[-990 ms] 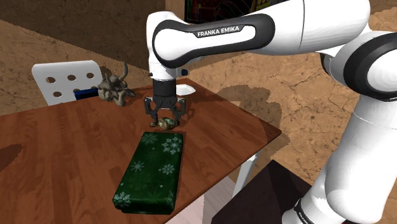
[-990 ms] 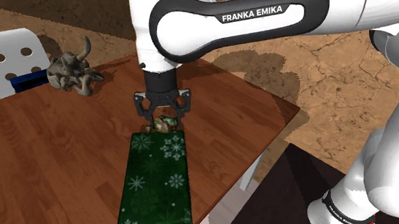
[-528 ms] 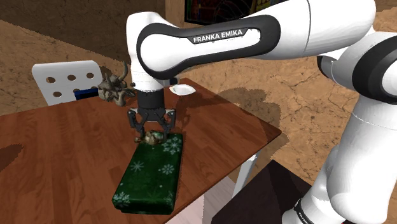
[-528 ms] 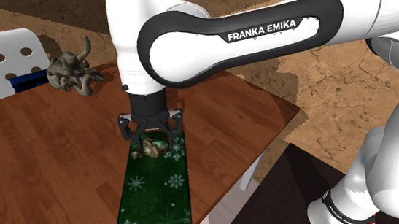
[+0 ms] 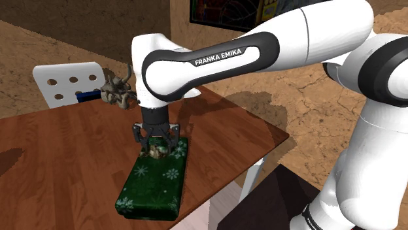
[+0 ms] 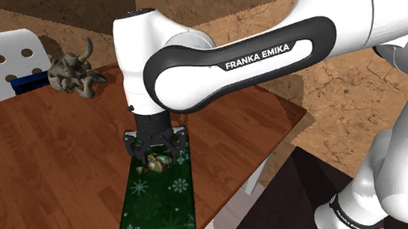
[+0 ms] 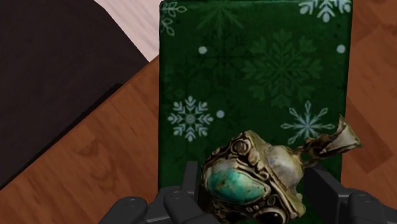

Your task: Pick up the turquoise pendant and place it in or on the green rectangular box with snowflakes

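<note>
Gripper (image 5: 155, 145) closed on the turquoise pendant (image 7: 238, 182), its ornate metal setting clasped between both fingers. Pendant sits over the far end of the green snowflake box (image 5: 152, 186); contact with the lid cannot be determined. Box lies flat on the wooden table (image 5: 59, 150). A grey figurine (image 5: 116, 91) stands near the white chair (image 5: 68, 82).

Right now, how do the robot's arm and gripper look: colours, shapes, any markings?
The arm has smooth, rounded white shells with dark joints. One long black band on it carries the white lettering FRANKA EMIKA. The gripper is all black, with two blocky fingers.
</note>
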Motion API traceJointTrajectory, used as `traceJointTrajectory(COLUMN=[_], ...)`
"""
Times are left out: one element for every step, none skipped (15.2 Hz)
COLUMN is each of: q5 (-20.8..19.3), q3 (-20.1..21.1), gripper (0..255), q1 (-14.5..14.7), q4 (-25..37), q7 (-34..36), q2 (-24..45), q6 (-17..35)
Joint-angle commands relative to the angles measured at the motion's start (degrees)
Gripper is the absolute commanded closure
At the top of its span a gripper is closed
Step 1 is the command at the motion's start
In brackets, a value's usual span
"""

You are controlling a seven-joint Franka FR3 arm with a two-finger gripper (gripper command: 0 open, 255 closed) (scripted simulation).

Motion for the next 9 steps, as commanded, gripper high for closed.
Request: traceJointTrajectory(q5=[-0.11,-0.18,-0.25,-0.32,-0.42,-0.41,-0.41,-0.41,-0.42], q3=[-0.03,-0.04,-0.06,-0.08,-0.1,-0.1,-0.1,-0.1,-0.1], gripper=[255,255,255,255,255,255,255,255,255], q1=[0.03,0.05,0.07,0.1,0.13,0.13,0.13,0.13,0.13], q4=[-1.17,-1.71,-2.23,-2.74,-3.31,-3.32,-3.31,-3.31,-3.31], q7=[-0.07,-0.09,-0.11,-0.13,-0.15,-0.15,-0.15,-0.15,-0.15], q2=[0.34,0.54,0.75,0.97,1.25,1.24,1.25,1.25,1.25], q6=[1.52,2.24,2.96,3.67,4.5,4.5,4.5,4.5,4.5])
